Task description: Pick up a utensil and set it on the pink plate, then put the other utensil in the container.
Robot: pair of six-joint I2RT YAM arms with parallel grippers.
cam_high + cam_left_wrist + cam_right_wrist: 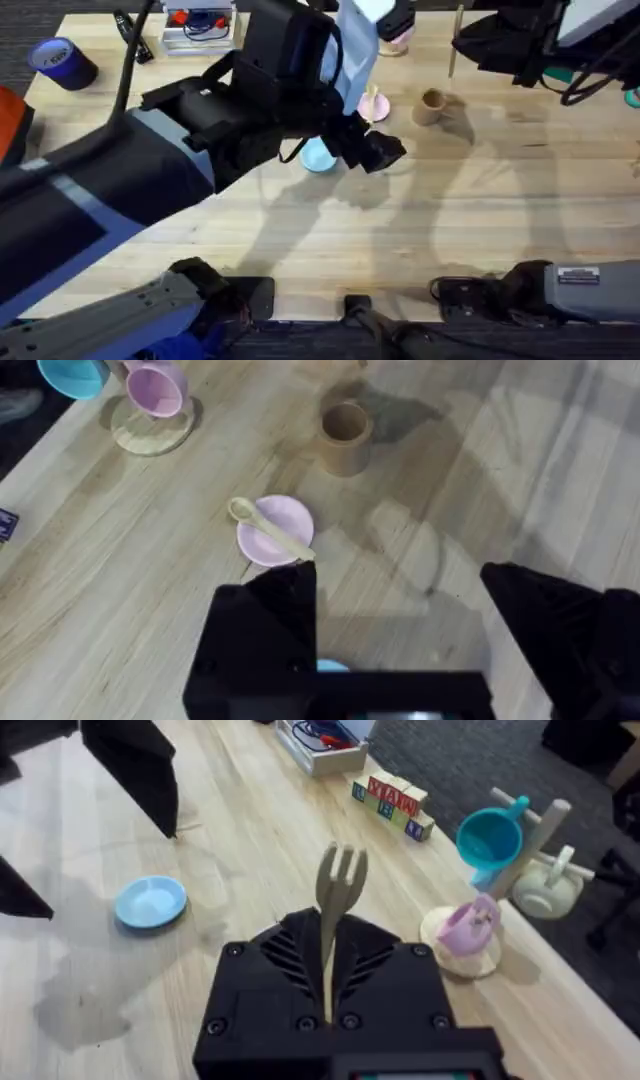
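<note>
The pale wooden utensil with the rounded end [268, 529] lies across the small pink plate [283, 513], its bowl hanging over the rim. My left gripper [400, 610] hovers open and empty just short of that plate; from overhead it [378, 150] sits between the pink plate [366, 110] and a light-blue plate [318, 157]. The tan cylindrical container [430, 105] stands upright a little right of the pink plate. My right gripper [328, 955] is shut on the wooden fork [340, 880], tines pointing away from the fingers, raised at the back right [455, 40].
A pink mug [155, 390] hangs behind the plates on a mug tree with a round wooden base, along with a teal mug [490, 835]. Lettered blocks [390, 800] and a white tray [200, 25] line the far edge. A blue tape roll [62, 62] sits far left.
</note>
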